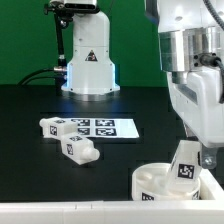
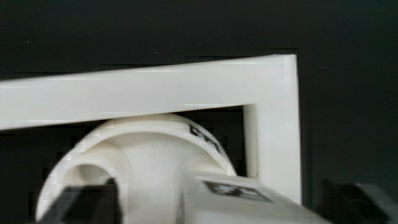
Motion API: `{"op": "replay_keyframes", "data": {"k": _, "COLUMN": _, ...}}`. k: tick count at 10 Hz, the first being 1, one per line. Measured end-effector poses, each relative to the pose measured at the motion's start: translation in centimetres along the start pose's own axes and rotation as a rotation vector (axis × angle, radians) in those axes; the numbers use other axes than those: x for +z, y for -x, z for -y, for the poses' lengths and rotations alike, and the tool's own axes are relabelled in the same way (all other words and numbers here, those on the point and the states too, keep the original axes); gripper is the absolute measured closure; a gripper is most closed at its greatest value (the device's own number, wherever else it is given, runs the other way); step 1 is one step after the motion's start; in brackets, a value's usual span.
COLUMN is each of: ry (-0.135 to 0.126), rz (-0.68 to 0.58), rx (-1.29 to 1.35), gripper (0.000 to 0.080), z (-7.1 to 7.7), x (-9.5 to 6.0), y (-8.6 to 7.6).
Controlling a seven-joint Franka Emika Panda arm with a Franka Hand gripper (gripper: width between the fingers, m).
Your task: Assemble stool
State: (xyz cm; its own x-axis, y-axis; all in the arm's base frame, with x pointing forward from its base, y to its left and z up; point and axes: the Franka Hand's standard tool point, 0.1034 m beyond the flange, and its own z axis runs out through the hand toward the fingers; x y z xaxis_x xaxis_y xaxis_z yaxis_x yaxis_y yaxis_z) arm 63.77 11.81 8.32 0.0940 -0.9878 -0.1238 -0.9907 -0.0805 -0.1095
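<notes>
Black-tipped pincer (image 1: pixel 198 152), half open, still opening or not I cannot tell, sits at tilted white leg (image 1: pixel 185 162) on round seat (image 1: pixel 158 184) in corner of white bar (image 2: pixel 143 95): best to right leg over its socket, press straight, twist gently.

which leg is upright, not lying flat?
The leg standing on the seat at the exterior view's right. The two other legs lie on their sides by the marker board.

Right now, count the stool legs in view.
3. One leg and another lie loose by the marker board, on the exterior view's left; a third rises from the seat. The arm may hide others.
</notes>
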Motion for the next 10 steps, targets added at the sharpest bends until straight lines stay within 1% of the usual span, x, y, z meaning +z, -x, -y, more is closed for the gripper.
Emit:
{"op": "replay_keyframes", "data": {"k": 1, "ry": 0.011, "rz": 0.013, "rx": -0.154, "gripper": 0.0196, "z": 0.3, "x": -0.8, "y": 0.1}}
{"op": "replay_keyframes", "data": {"k": 2, "ry": 0.020, "rz": 0.028, "rx": -0.338, "gripper": 0.0158, "z": 0.4, "x": -1.5, "y": 0.2}}
{"op": "replay_keyframes", "data": {"k": 3, "ry": 0.037, "rz": 0.048, "rx": -0.458, "gripper": 0.0151, "z": 0.1, "x": -2.2, "y": 0.5}}
{"op": "replay_keyframes", "data": {"k": 4, "ry": 0.025, "rz": 0.040, "rx": -0.519, "gripper": 0.0151, "z": 0.0, "x": -2.4, "y": 0.6}}
{"op": "replay_keyframes", "data": {"k": 7, "ry": 0.026, "rz": 0.037, "rx": -0.746, "gripper": 0.0150, "z": -0.1, "x": -2.2, "y": 0.1}}
{"op": "replay_keyframes", "data": {"k": 8, "ry": 0.028, "rz": 0.029, "rx": -0.997, "gripper": 0.0150, "z": 0.2, "x": -2.7, "y": -0.3}}
{"op": "replay_keyframes", "data": {"k": 9, "ry": 0.011, "rz": 0.029, "rx": -1.215, "gripper": 0.0150, "z": 0.7, "x": -3.3, "y": -0.9}}
{"op": "replay_keyframes", "data": {"k": 10, "ry": 0.012, "rz": 0.018, "rx": -1.337, "gripper": 0.0150, "z": 0.6, "x": -3.3, "y": -0.9}}
